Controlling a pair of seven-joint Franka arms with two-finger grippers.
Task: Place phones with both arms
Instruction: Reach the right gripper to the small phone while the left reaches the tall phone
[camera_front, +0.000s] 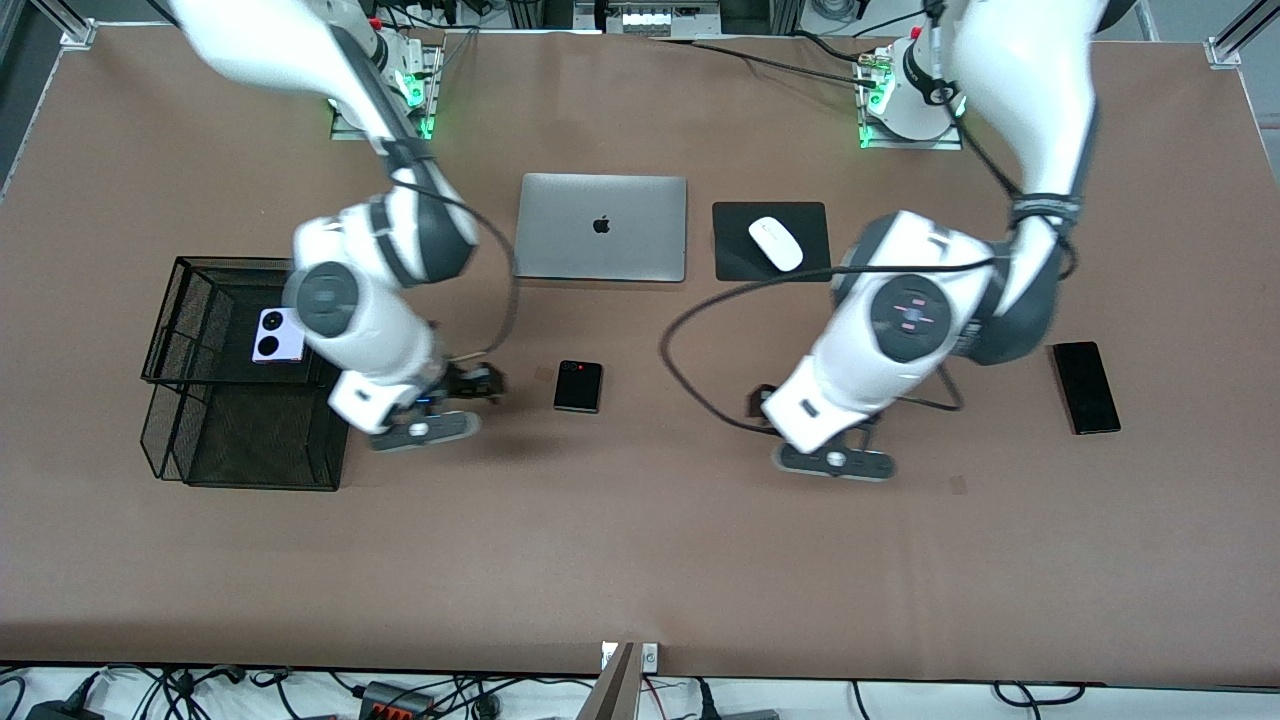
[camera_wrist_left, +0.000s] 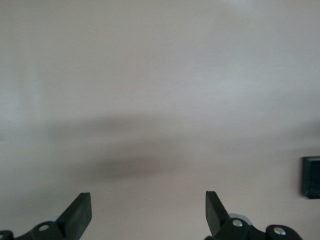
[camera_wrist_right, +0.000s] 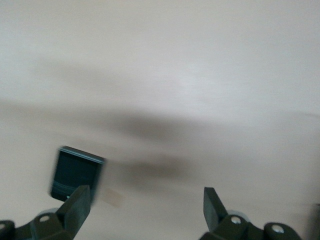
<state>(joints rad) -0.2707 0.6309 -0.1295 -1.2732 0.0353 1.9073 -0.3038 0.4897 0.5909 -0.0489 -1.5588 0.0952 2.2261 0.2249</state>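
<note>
Right gripper (camera_wrist_right: 142, 202) is hovering open beside the black phone (camera_front: 578, 386); left gripper (camera_wrist_left: 145, 210) is moving open over bare table, slab (camera_front: 1086, 387) near; a skewed descent risks nudging the phone

Closed silver laptop (camera_front: 602, 227) beside white mouse (camera_front: 776, 243) on black pad (camera_front: 735, 260).

We looked down from high across the bench (camera_front: 640, 560), facing the arm bases at twelve o'clock. Each wrist camera looked close down past its own hand onto the bench. The right wrist view and ours shared the small black phone (camera_wrist_right: 75, 172) (camera_front: 578, 386).
</note>
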